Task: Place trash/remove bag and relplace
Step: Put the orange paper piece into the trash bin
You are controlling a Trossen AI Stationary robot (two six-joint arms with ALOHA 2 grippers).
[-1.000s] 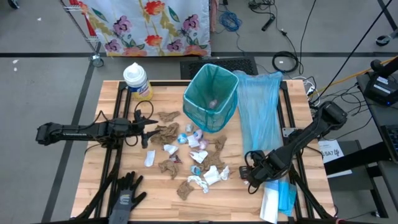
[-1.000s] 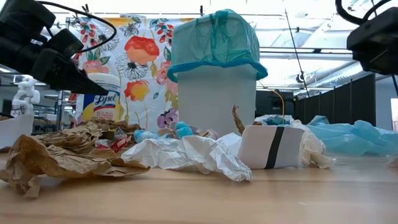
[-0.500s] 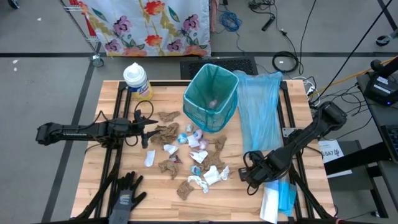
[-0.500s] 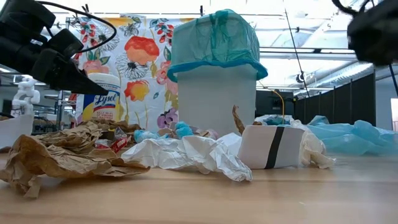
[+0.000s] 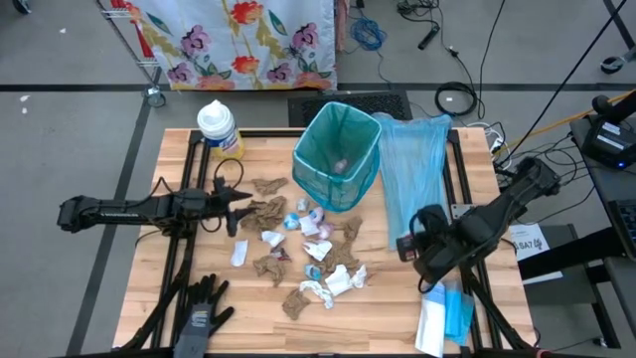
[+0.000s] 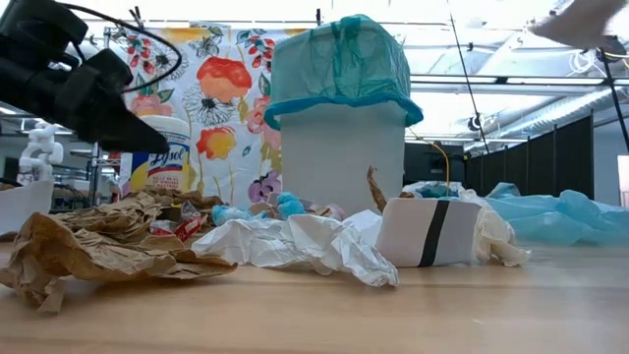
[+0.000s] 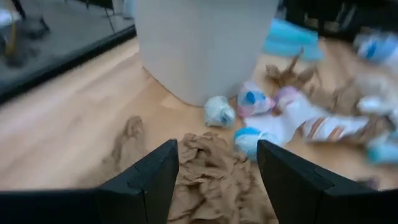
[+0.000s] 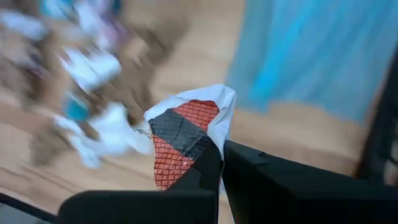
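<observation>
The trash is a spread of brown wads, white tissues and blue scraps on the wooden table, in front of a white bin lined with a teal bag. My right gripper is raised over the table's right part. It is shut on a white scrap with a red mesh print and a black strip. My left gripper stands open on the left, its fingers on either side of a brown paper wad without touching it. My right gripper pinches the scrap's lower edge between its two fingers. The scrap sticks out beyond the fingertips, crumpled, and is lifted clear of the table.
A loose light blue bag lies flat to the right of the bin. A wipes canister stands at the far left. A black glove lies at the near left edge and a blue-and-white packet at the near right.
My right gripper has gone up and toward the table's far edge, away from the near end of the trash, and has risen out of the low view's top right corner. The trash pile on the table lies as before.
</observation>
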